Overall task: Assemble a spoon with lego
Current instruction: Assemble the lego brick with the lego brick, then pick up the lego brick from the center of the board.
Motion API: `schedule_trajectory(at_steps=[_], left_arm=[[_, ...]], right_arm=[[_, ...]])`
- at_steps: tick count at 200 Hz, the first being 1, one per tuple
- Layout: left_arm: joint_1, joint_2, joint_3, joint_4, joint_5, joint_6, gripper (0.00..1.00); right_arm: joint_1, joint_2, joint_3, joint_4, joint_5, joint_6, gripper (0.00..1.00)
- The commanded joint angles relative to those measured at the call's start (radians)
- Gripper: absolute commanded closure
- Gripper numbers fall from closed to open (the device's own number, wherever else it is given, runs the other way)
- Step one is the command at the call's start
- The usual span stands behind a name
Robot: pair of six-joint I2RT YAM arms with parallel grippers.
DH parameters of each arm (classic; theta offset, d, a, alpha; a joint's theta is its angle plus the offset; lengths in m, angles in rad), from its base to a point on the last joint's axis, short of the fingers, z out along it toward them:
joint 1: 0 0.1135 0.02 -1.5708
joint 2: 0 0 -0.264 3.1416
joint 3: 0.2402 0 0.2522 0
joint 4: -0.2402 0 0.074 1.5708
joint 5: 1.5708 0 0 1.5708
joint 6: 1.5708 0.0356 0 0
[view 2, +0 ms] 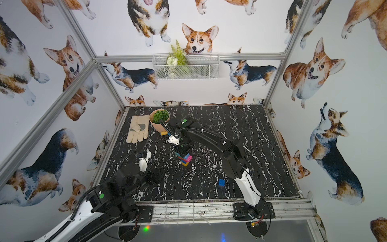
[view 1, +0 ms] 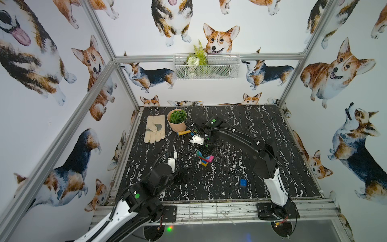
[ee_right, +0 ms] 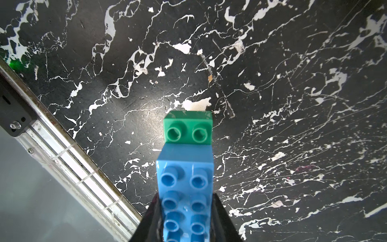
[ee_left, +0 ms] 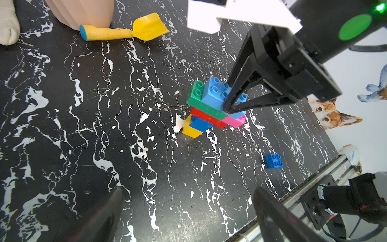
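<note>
Light blue brick [ee_left: 216, 92], clamped in my right pincer [ee_left: 226, 106], tops the nearly built spoon [ee_left: 209, 118]; a dark blue brick [view 1: 243, 182] waits loose at four o'clock; my left pincer [view 1: 184, 174] gapes empty.

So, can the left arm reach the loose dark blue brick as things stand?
Probably yes. The dark blue brick lies alone on bare table, the left gripper is open and empty, and the right gripper is away at the spoon, gripping its light blue brick.

Black-and-white arms [view 1: 247, 144], green round stickers [view 1: 213, 121], ribbed black cables [view 1: 114, 206], black right gripper [ee_left: 227, 105].
</note>
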Motion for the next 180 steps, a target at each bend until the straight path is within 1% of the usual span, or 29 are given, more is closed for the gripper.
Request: schedule_trajectory(at_steps=[1, 11, 20, 59, 69, 76, 90, 93, 95, 110, 121, 129, 132, 136, 155, 160, 164, 180], left_arm=[[0.000, -0.005, 0.006, -0.004, -0.007, -0.004, 0.00], [0.001, -0.002, 0.006, -0.004, -0.007, -0.003, 0.00], [0.001, 0.000, 0.009, -0.004, -0.007, -0.003, 0.00], [0.001, 0.012, 0.014, -0.003, -0.010, 0.000, 0.00], [0.000, 0.014, 0.016, -0.004, -0.012, 0.001, 0.00], [0.001, 0.014, 0.018, -0.006, -0.012, 0.002, 0.00], [0.001, 0.011, 0.025, -0.011, -0.016, 0.002, 0.00], [0.000, 0.011, 0.028, -0.012, -0.017, 0.002, 0.00], [0.001, 0.011, 0.029, -0.014, -0.017, 0.002, 0.00], [0.001, 0.015, 0.047, -0.018, -0.020, 0.007, 0.00], [0.001, 0.033, 0.065, -0.019, -0.021, 0.017, 0.00], [0.001, 0.055, 0.079, -0.018, -0.021, 0.027, 0.00], [0.001, 0.063, 0.083, -0.017, -0.021, 0.028, 0.00], [0.000, 0.077, 0.088, -0.014, -0.020, 0.029, 0.00], [0.001, 0.134, 0.094, 0.024, 0.016, 0.032, 0.00], [0.001, 0.144, 0.092, 0.040, 0.028, 0.031, 0.00], [-0.001, 0.150, 0.089, 0.051, 0.038, 0.032, 0.00], [0.000, 0.162, 0.080, 0.085, 0.055, 0.033, 0.00]], right_arm=[[0.000, 0.022, 0.004, -0.044, -0.031, 0.012, 0.62], [0.000, 0.020, 0.011, -0.044, -0.031, 0.014, 0.58], [0.000, 0.018, 0.020, -0.045, -0.029, 0.015, 0.56], [0.000, -0.017, 0.063, -0.041, -0.026, 0.017, 0.41], [-0.002, -0.030, 0.064, -0.035, -0.020, 0.017, 0.40], [-0.005, -0.042, 0.068, -0.035, -0.024, 0.020, 0.38], [-0.015, -0.071, 0.070, -0.039, -0.033, 0.028, 0.38], [-0.020, -0.084, 0.068, -0.039, -0.030, 0.032, 0.33], [-0.024, -0.096, 0.064, -0.037, -0.028, 0.038, 0.32], [-0.045, -0.153, 0.035, -0.028, -0.007, 0.071, 0.30], [-0.076, -0.249, -0.036, -0.008, 0.039, 0.140, 0.27], [-0.099, -0.310, -0.095, 0.021, 0.045, 0.188, 0.25], [-0.114, -0.343, -0.131, 0.040, 0.041, 0.215, 0.24], [-0.152, -0.426, -0.228, 0.099, 0.031, 0.282, 0.22], [-0.241, -0.615, -0.458, 0.166, 0.057, 0.431, 0.21], [-0.248, -0.643, -0.495, 0.173, 0.069, 0.448, 0.20], [-0.258, -0.698, -0.578, 0.183, 0.094, 0.479, 0.19], [-0.268, -0.778, -0.735, 0.162, 0.143, 0.543, 0.18]])
